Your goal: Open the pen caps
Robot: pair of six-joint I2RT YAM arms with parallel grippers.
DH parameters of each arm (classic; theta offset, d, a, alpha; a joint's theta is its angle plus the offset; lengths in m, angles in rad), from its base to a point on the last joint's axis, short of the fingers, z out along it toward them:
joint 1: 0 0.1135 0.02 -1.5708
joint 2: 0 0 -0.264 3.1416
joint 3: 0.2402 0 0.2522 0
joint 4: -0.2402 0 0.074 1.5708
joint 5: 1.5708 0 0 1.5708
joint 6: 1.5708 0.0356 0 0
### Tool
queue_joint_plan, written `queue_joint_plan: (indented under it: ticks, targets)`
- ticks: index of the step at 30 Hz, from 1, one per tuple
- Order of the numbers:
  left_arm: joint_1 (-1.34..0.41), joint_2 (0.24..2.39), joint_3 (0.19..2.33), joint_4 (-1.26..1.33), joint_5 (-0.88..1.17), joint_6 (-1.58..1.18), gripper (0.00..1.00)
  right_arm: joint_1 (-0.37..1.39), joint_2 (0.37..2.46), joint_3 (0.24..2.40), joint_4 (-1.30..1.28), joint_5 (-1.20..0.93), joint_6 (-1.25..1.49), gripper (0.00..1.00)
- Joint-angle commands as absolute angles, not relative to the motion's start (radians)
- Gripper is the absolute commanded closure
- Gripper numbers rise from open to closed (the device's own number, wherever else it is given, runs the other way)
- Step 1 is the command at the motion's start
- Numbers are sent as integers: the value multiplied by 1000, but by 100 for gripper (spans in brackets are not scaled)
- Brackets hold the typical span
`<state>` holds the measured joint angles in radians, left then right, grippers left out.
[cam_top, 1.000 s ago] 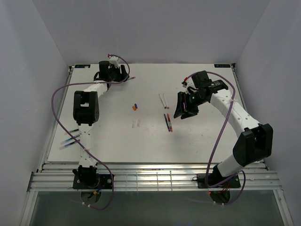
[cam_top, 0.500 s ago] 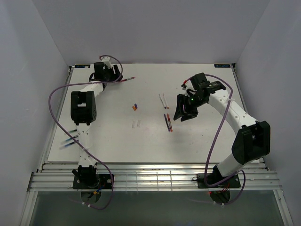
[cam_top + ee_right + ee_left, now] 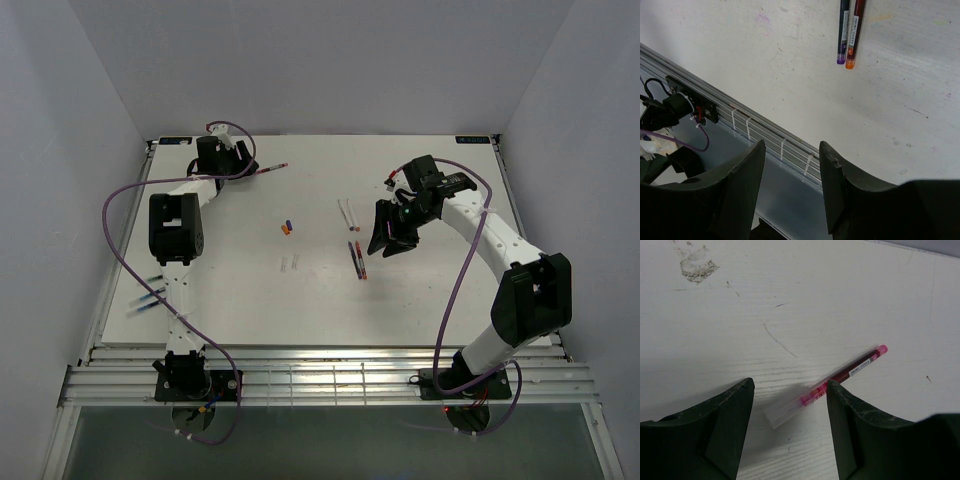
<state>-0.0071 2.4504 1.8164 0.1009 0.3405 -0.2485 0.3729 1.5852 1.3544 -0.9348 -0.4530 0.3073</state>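
The caps, blue and orange, lie loose in a tight cluster near the middle of the worktop, apart from every pen. The left gripper is low by the far-left corner, fingers spread and empty, and the clear end of a pink pen lies flat between them. The right gripper hangs over the right half, fingers parted and empty, near two pens.
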Motion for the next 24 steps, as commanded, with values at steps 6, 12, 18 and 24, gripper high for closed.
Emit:
queue_joint_plan:
  ticks: [6,12,18,24]
  targets:
    - [-12,2424,1781,-66,420,-294,31,368,1546,1309,-885,-471,334,47]
    - [-18,2385,1703,-77,471,-307,32,368,1519,1270,-862,-471,348,47]
    - [-20,2330,1619,-83,433,-322,34,368,1493,1243,-853,-468,354,47]
    - [-32,2322,1634,-147,427,-318,37,368,1462,1216,-833,-466,365,47]
